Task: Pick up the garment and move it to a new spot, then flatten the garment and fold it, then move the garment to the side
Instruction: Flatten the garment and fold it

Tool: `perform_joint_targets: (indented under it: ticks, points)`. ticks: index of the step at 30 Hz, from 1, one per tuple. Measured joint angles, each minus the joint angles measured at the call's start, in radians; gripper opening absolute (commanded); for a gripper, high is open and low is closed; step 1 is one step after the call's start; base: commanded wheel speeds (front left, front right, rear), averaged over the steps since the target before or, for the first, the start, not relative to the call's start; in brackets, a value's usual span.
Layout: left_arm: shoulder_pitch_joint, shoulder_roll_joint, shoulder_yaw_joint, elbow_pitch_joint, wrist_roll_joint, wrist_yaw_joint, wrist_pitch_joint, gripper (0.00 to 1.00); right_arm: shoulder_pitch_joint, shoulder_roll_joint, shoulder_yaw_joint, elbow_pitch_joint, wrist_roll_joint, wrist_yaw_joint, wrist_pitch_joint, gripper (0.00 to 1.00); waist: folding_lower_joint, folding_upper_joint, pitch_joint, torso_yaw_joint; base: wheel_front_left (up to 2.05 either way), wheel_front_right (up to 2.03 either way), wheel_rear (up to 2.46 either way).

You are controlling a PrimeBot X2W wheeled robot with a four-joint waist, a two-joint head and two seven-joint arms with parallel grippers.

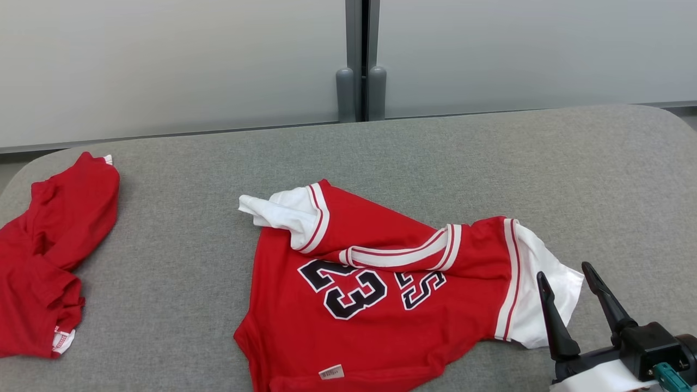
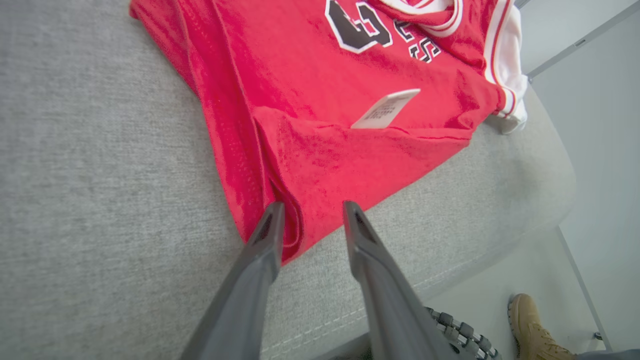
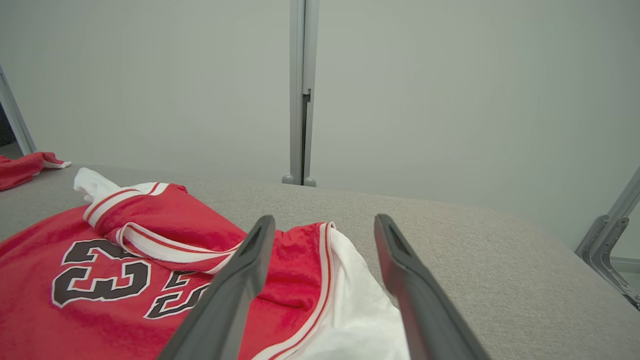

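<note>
Table (image 1: 490,163): grey, padded, rounded corners.

Jersey (image 1: 435,321): red with white sleeves, lying on the table about mid-width. Its hem reaches toward the table's near edge and its collar points to the far edge. It is not flat: the upper part is folded over in a ridge across the chest, and the black "23" (image 1: 346,291) shows below that fold. A white label (image 1: 331,372) sits on the cloth close to the table's near edge.

Left gripper (image 2: 313,205): at the near edge of the table, fingers apart. A corner of the jersey hem lies in the gap between the tips. The cloth looks slack there, with no pinch visible.

Right gripper (image 1: 563,270): over the near right part of the table, fingers spread wide and nothing between them. Its tips stand above the white sleeve (image 1: 544,305) on that side. I cannot tell whether they touch it.

Second red garment (image 1: 49,245): crumpled at the table's left end, well apart from the jersey.

A tan shoe (image 2: 532,330) is on the floor off the table's near edge.
</note>
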Motion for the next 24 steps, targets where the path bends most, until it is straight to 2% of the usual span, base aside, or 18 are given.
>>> perform_joint_targets:
  ticks: [3,9,16,24]
  points:
    - [0.010,-0.020,0.020,0.002,-0.023,-0.016,-0.030,1.00,0.003,0.000,-0.003,0.000,-0.004,0.000,0.000,1.00,0.0000,0.0000,-0.008,0.012,0.00,0.00,0.00]
    - [-0.042,-0.022,0.041,0.031,-0.001,-0.024,-0.038,1.00,0.002,0.000,0.006,0.002,-0.011,0.000,0.000,1.00,0.0000,0.0000,-0.013,0.021,0.00,0.00,0.00]
    - [-0.148,-0.069,0.020,0.127,0.019,-0.071,0.004,1.00,-0.012,0.000,0.024,0.004,-0.005,0.000,0.000,1.00,0.0000,0.0000,0.009,-0.008,0.00,0.00,0.00]
    - [-0.173,-0.063,0.015,0.231,0.013,-0.088,0.038,1.00,-0.011,0.000,0.013,0.004,0.000,0.000,0.000,1.00,0.0000,0.0000,0.016,-0.035,0.00,0.00,0.00]
